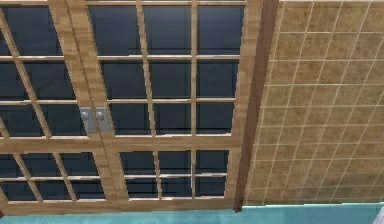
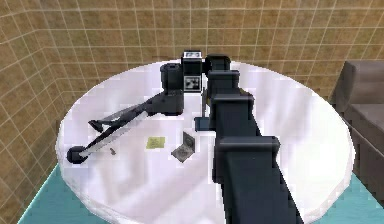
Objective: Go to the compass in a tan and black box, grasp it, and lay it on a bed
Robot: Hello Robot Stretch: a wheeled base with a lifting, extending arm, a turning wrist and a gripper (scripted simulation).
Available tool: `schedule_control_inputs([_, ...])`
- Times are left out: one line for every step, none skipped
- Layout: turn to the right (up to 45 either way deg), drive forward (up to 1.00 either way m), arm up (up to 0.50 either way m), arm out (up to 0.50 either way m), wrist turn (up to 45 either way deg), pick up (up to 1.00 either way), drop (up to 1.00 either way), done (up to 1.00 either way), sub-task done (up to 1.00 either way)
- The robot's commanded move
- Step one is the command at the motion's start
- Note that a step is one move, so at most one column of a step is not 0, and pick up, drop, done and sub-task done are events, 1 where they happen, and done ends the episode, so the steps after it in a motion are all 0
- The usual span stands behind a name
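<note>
Compass box, probably the small tan and dark box (image 2: pixel 183 150), lies on the round white table (image 2: pixel 300 110), right of the gripper's (image 2: pixel 82 141) fingertips and just beside the arm (image 2: pixel 245 150). A flat yellowish square (image 2: pixel 155 142) lies between the box and the fingers. The gripper holds nothing. Its fingers stretch over bare tabletop, tips near the table's rim, and a tiled wall (image 2: pixel 60 40) stands close past that rim. Well away from the gripper, beyond the opposite rim, stands a dark seat (image 2: pixel 365 95). Ahead, a glazed wooden door (image 1: pixel 120 140) and tan tiles (image 1: pixel 320 100) stand close, with a thin strip of floor (image 1: pixel 150 216) below.
</note>
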Motion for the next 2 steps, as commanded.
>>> schedule_control_inputs([0.0, 0.0, 0.0, 0.0, 45.0, 0.0, 0.0, 0.0, 0.0])
schedule_control_inputs([0.0, 0.0, 0.0, 0.0, 42.0, 0.0, 0.0, 0.0, 0.0])
